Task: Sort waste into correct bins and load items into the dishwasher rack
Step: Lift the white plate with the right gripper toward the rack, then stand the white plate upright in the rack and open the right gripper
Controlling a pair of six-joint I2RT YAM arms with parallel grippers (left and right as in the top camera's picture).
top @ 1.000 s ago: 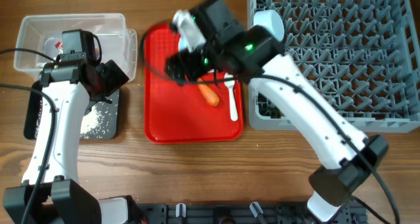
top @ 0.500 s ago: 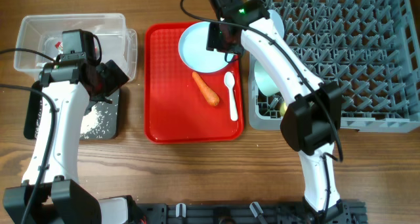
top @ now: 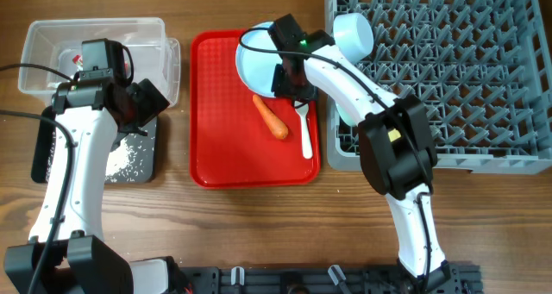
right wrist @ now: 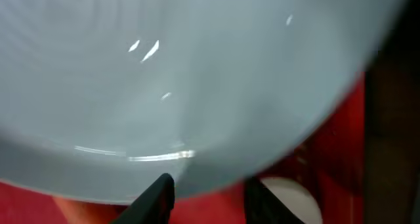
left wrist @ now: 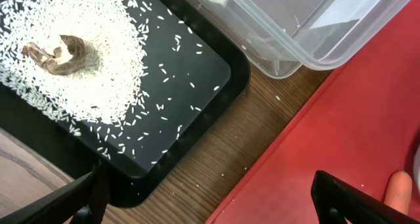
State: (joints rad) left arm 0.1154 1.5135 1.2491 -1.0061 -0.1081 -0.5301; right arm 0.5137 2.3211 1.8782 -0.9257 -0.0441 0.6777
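Note:
The round pale blue plate [top: 257, 57] lies at the back of the red tray [top: 224, 147]. My right gripper [top: 289, 77] is at its right edge. In the right wrist view the plate [right wrist: 197, 73] fills the frame and its rim runs between my two fingers [right wrist: 161, 194], one over it and one under it. Whether they press it is unclear. An orange carrot [top: 274, 117] and a white spoon [top: 304, 126] lie on the tray beside it. My left gripper [left wrist: 220, 204] is open and empty above the black tray's [left wrist: 197, 66] corner. Rice [left wrist: 85, 60] and a brown scrap [left wrist: 56, 56] lie in the tray.
The clear tub [top: 95, 35] stands behind the black tray [top: 52, 160]. The grey dishwasher rack [top: 466, 87] fills the right side, with a pale bowl [top: 355, 31] at its back left corner. Loose rice grains dot the wood between the black tray and the red tray [left wrist: 328, 138].
My right arm swung across the red tray and settled at the plate's right edge, and its jaws narrowed. The left arm has not moved.

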